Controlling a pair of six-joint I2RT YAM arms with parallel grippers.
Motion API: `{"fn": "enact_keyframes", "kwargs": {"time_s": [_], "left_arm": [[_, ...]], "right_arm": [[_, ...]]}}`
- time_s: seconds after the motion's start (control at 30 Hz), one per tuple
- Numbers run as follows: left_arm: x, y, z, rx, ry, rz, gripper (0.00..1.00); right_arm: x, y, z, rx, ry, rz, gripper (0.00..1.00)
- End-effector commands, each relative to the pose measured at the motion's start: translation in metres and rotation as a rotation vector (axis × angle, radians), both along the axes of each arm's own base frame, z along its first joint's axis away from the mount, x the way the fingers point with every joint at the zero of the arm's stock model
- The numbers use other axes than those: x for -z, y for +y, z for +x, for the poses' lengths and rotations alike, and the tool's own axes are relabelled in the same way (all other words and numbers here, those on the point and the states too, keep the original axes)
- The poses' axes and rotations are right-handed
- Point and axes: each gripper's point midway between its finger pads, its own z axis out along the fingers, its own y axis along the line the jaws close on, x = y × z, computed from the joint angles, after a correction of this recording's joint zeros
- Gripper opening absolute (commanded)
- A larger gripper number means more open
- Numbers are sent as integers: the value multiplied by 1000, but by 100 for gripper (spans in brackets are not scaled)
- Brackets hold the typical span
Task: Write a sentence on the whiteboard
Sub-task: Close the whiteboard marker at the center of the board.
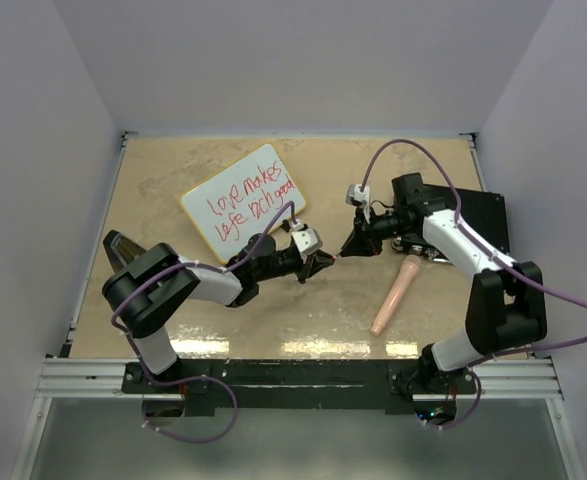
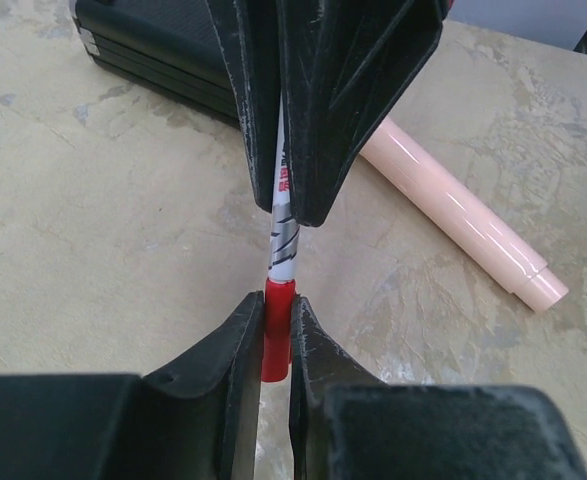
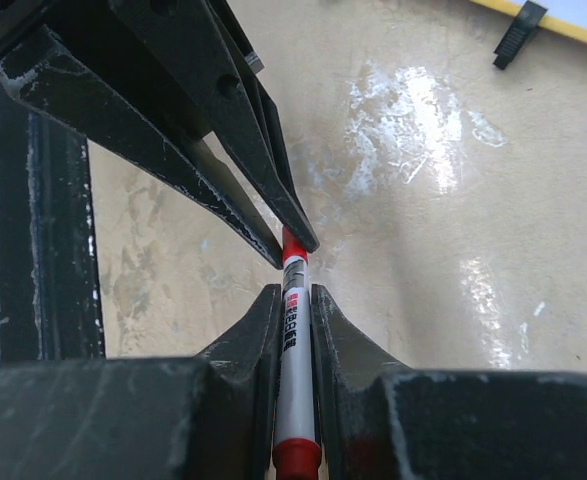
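The whiteboard (image 1: 243, 202), a white face with rounded corners and a thin yellow rim, lies askew on the far left part of the table (image 1: 323, 180). It bears the sentence (image 1: 254, 203) in two lines of red handwriting. Beside it, the left gripper (image 1: 325, 262) is clenched on a red cap (image 2: 278, 330). The right gripper (image 1: 351, 246) grasps the marker (image 3: 293, 330), and their tips meet.

Your left arm (image 1: 208, 282) and right arm (image 1: 460, 240) match: smooth white shells over rounded black joint housings, on black bases. A thin purple cable (image 1: 413, 143) loops loosely along each one. Each wrist carries a small white block (image 1: 305, 240). Up close, your left gripper (image 2: 278, 302) and right gripper (image 3: 295, 293) have black tapered fingers (image 2: 223, 390), scuffed with pale flecks along their edges.
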Motion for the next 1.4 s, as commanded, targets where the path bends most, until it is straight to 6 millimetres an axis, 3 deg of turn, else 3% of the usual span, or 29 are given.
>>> {"fn": "enact_keyframes", "kwargs": {"time_s": [0.0,0.17,0.3,0.4,0.5,0.53,0.7,0.77,0.8,0.83,0.9,0.97,1.0,1.03,1.07,1.13,1.17,1.23,1.27,1.33,1.37], "left_arm": [[-83,-17,15,10,-206,-203,0],[-80,-27,20,19,-187,-252,0],[-63,-39,23,38,-123,-276,1],[-51,-42,27,34,-100,-280,7],[-40,-41,25,30,-82,-270,16],[-33,-37,22,25,-72,-260,28],[-34,-14,16,-31,-96,-251,51],[-24,-2,10,-48,-91,-222,53],[-32,3,9,-62,-104,-228,55],[-26,12,3,-69,-94,-210,56],[-40,25,0,-105,-110,-218,62],[-32,39,-8,-133,-79,-176,67],[-52,47,-9,-159,-98,-207,70],[-40,53,-13,-168,-57,-156,71],[-61,58,-15,-177,-83,-181,71],[-55,65,-19,-192,-31,-119,73],[-74,71,-20,-206,-56,-143,74],[-77,80,-24,-223,-47,-115,75],[-95,88,-26,-236,-73,-147,76],[-93,99,-29,-264,-56,-121,80],[-105,106,-33,-274,-76,-146,80]], "right_arm": [[-9,-5,9,68,-113,-74,0],[-7,-16,18,141,-171,-172,0],[0,-31,28,213,-214,-274,0],[9,-39,33,247,-214,-332,0],[25,-46,38,277,-197,-395,0],[33,-49,41,289,-185,-423,0],[49,-55,48,310,-190,-514,0],[55,-56,49,307,-182,-538,0],[55,-56,50,306,-185,-549,0],[56,-57,51,308,-192,-567,0],[57,-57,50,297,-203,-608,0],[59,-54,49,271,-213,-638,0],[61,-55,49,264,-210,-659,0],[62,-54,49,252,-209,-669,0],[61,-51,48,239,-206,-677,0],[70,-50,47,219,-184,-699,0],[74,-49,43,204,-177,-707,0],[82,-48,40,188,-165,-724,0],[86,-47,36,174,-157,-736,0],[91,-48,34,161,-149,-759,0],[88,-48,34,156,-144,-761,0]]}}
